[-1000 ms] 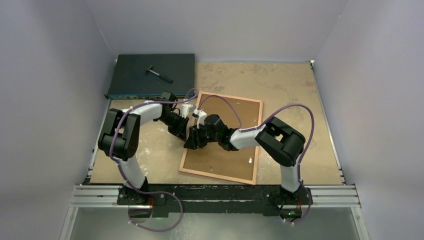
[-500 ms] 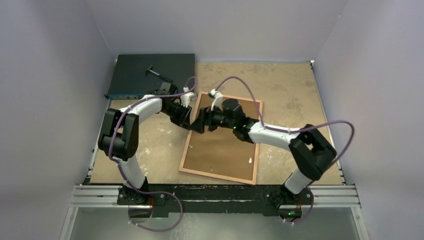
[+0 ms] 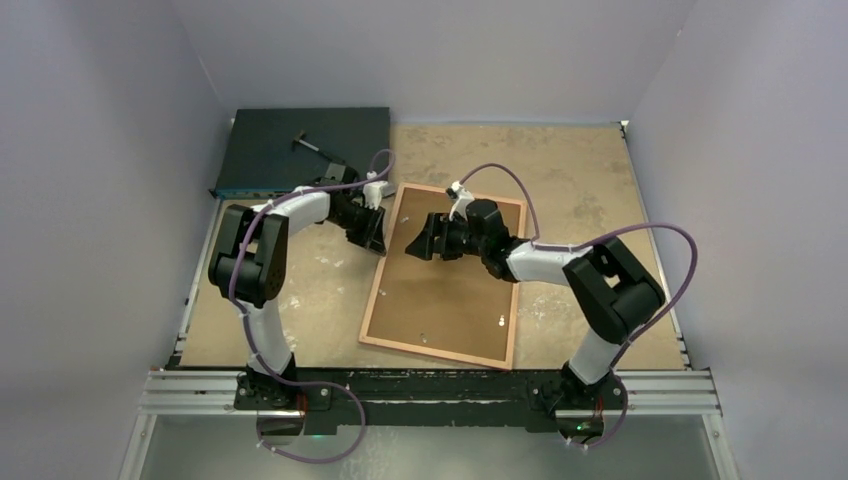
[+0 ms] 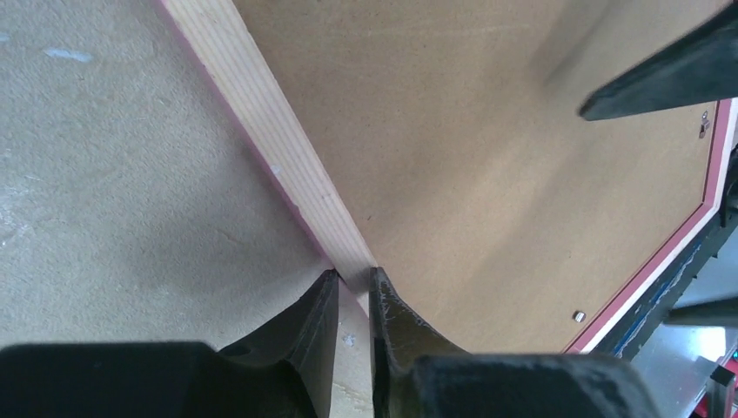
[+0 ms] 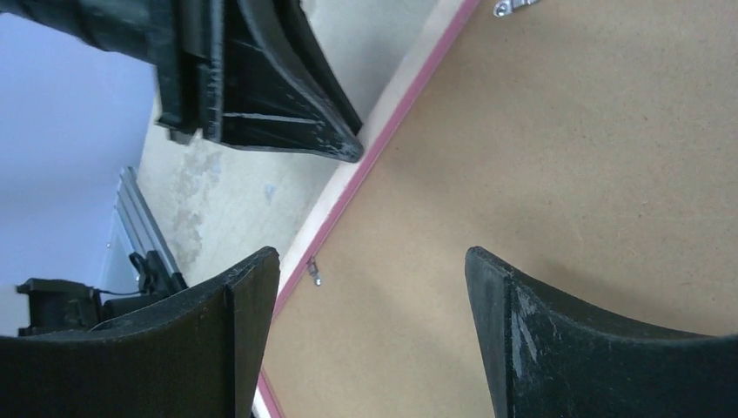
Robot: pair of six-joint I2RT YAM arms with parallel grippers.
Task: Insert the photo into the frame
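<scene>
Frame (image 3: 437,351) lying face down on the counter (image 3: 590,180), brown backing board (image 3: 450,295) uppermost inside its pink border. The frame's long axis runs away from the arm bases, its far end leaning a little to the right. The left tool (image 4: 352,280) is clenched on the left long rail near its middle, one finger on the outer side and one on the board side, the pale wood of the rail showing in the narrow gap between them. The right tool (image 3: 418,244) is released, its fingers spread wide and hanging over the far part of the backing board, tips pointing toward the left rail and near the left tool but apart from it. Relative to the right tool the frame therefore lies directly beneath, with the gripped rail just ahead of the fingertips. The left arm is the one in contact, so any lift or steadying of the frame would seem to fall to it, leaving the board to the right tool. The photo is not visible in any view; whether it already lies under the backing board cannot be told
</scene>
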